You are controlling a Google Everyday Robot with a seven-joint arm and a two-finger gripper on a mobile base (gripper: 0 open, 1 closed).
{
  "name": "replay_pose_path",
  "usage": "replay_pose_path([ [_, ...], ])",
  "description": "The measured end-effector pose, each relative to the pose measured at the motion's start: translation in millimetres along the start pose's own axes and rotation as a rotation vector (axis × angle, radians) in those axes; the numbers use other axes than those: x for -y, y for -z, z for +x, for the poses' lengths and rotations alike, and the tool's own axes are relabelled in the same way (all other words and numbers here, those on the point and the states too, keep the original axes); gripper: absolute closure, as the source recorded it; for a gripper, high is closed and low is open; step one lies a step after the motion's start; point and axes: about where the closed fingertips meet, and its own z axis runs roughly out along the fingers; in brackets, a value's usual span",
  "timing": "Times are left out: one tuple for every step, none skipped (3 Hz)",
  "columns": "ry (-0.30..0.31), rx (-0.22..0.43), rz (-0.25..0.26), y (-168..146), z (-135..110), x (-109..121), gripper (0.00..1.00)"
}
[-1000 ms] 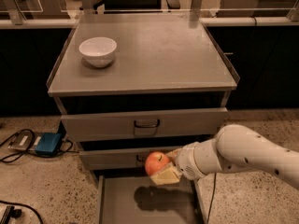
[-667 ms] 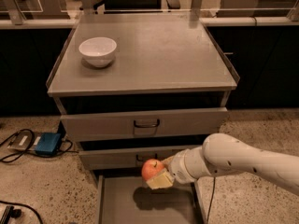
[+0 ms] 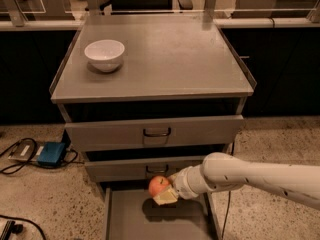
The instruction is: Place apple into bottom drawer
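The apple (image 3: 158, 185) is red and sits in my gripper (image 3: 164, 191), held above the open bottom drawer (image 3: 125, 219). The drawer is pulled out at the foot of the grey cabinet, and its flat floor shows the apple's shadow. My white arm reaches in from the right. The gripper is shut on the apple, just in front of the middle drawer's handle (image 3: 156, 170).
A white bowl (image 3: 104, 54) stands on the cabinet top (image 3: 170, 59) at the left. The top drawer (image 3: 155, 132) and middle drawer are pushed in. A blue box (image 3: 51, 154) and cables lie on the speckled floor at the left.
My arm has moved the apple lower and a little left, further over the open bottom drawer.
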Motion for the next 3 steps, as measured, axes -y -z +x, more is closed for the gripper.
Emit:
replay_pose_path([
  [-0.034,-0.019,-0.009,-31,28,19,1.00],
  [-0.032,-0.019,-0.012,-36,29,18,1.00],
  [-0.034,-0.027,-0.034,-78,48,20,1.00],
])
